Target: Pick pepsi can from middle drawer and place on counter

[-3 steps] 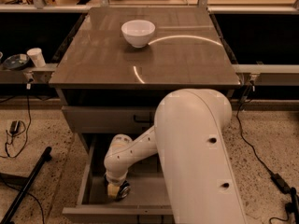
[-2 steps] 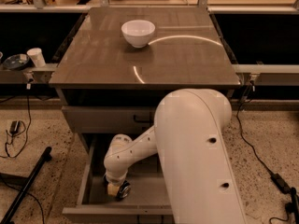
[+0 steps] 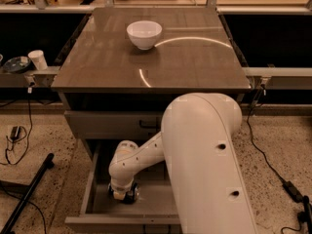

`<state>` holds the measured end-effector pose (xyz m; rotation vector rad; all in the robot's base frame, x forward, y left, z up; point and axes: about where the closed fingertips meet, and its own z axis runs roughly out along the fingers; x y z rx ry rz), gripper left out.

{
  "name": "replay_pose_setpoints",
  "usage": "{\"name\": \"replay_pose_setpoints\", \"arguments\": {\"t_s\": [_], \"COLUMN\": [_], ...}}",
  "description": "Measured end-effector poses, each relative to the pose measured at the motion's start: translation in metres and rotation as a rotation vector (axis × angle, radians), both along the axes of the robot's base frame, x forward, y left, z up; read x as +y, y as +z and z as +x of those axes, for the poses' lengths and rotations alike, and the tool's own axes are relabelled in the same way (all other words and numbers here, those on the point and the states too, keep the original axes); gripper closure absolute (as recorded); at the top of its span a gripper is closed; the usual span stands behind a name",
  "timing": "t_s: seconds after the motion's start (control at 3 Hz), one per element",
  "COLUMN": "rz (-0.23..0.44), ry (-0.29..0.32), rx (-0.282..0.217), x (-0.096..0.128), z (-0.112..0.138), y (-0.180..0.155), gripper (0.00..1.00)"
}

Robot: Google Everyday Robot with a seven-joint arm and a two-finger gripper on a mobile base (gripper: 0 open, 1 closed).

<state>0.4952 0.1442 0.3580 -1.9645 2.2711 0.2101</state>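
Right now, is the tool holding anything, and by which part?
It cannot be told: the tool is low in the middle drawer, and its grasp is not visible.

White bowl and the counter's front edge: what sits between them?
Nothing: the camera view shows bare counter between the white bowl and its front edge, only light streaks. The gripper is down in the middle drawer.

Looks like a robotics lab. Right of the counter (image 3: pixel 195 67), loose cables (image 3: pixel 263 152) over speckled floor (image 3: pixel 58 150); left, a black stand leg (image 3: pixel 29 194). Below the counter, white robot arm (image 3: pixel 204 160), end effector (image 3: pixel 123 193) down inside the open middle drawer (image 3: pixel 117 223).
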Motion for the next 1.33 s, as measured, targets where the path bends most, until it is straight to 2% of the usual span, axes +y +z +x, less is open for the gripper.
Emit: {"name": "replay_pose_setpoints", "arguments": {"t_s": [0.33, 1.33], "rz": [0.006, -0.002], "ry": [-0.001, -0.122], "rx": [0.003, -0.023], "x": [-0.002, -0.076], "z": [0.0, 0.008], "y": [-0.001, 0.014], "gripper": [1.0, 1.0]}}
